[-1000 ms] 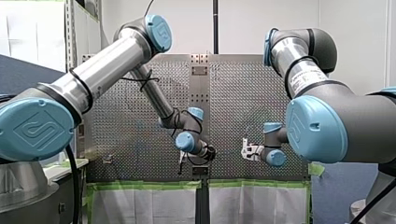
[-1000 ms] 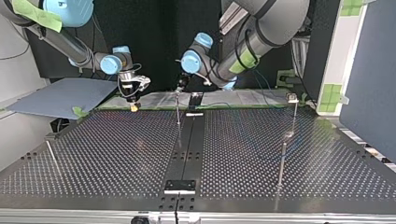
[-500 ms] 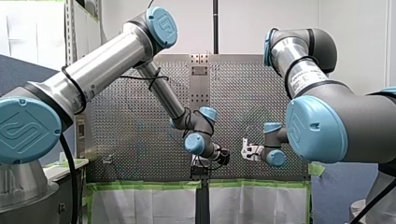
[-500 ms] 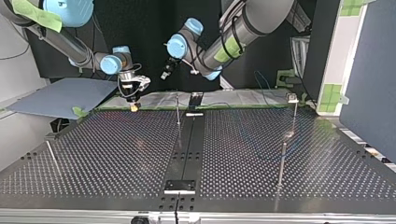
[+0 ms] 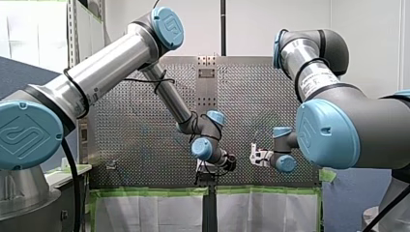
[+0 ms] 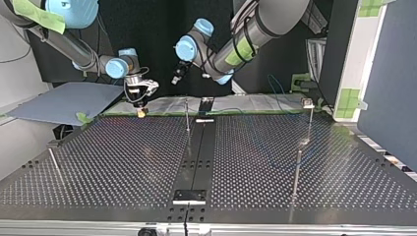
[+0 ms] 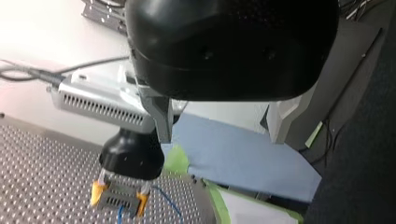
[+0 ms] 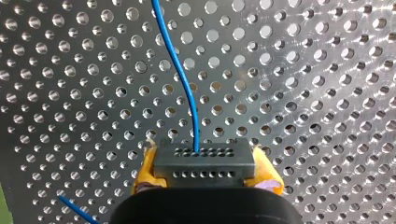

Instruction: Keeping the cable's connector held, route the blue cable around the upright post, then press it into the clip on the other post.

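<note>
Yellow pads mark my right pincer (image 6: 141,112), low over the surface (image 6: 123,162) in the top view. Left wrist view: my left pincer (image 7: 218,128) stands apart. Right wrist view: right pincer clamps the connector (image 8: 204,161), blue cable (image 8: 184,88) running ahead.

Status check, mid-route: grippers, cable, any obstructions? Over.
Right gripper shut on connector. Left gripper open, high above table. Blue cable trails loose from connector. Nothing blocking upright post.
</note>
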Robot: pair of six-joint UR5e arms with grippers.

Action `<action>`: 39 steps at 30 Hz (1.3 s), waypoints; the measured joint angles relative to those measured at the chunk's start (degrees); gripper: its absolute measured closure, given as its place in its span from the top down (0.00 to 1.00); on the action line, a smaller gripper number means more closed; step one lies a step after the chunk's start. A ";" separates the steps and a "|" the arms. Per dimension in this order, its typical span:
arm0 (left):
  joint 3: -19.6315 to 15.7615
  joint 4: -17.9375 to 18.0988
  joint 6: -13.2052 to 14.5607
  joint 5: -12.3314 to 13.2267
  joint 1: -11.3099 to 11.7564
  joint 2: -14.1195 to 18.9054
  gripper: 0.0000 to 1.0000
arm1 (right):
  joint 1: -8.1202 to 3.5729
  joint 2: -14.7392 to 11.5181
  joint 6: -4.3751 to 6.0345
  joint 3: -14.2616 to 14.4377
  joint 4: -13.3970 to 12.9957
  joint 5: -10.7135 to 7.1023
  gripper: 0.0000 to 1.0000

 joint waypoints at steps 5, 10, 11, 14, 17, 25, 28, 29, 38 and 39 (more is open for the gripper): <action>0.01 0.21 -0.15 -2.60 0.49 0.00 1.00 | 0.00 0.01 0.00 0.01 -0.04 0.00 0.00; 0.01 1.82 -0.88 -5.43 1.02 0.00 1.00 | -0.01 0.01 0.00 0.01 -0.05 0.00 0.00; 0.00 2.25 -1.22 -5.92 1.15 0.00 1.00 | -0.01 0.02 0.00 0.00 -0.04 0.00 0.00; 0.02 3.81 -2.63 -7.57 1.83 0.00 1.00 | -0.01 0.03 0.00 0.00 -0.01 -0.01 0.00; 0.00 5.44 -3.98 -9.22 3.03 -0.02 1.00 | -0.01 0.02 -0.04 0.00 0.04 -0.01 0.00; -0.03 7.31 -4.12 -12.23 6.92 -0.07 1.00 | 0.00 0.01 -0.16 0.00 0.03 -0.02 0.00; -0.02 6.54 -3.39 -11.67 7.01 -0.08 1.00 | 0.00 0.00 -0.17 0.01 0.06 -0.04 0.00; -0.02 6.20 -3.17 -11.33 6.89 -0.08 1.00 | 0.00 0.00 -0.18 0.01 0.06 -0.05 0.00; -0.01 2.38 -1.72 -7.40 6.31 -0.08 1.00 | 0.00 0.01 -0.20 0.00 0.07 -0.07 0.00; -0.01 2.26 -1.68 -7.26 6.31 -0.08 1.00 | 0.00 0.01 -0.21 0.00 0.08 -0.07 0.00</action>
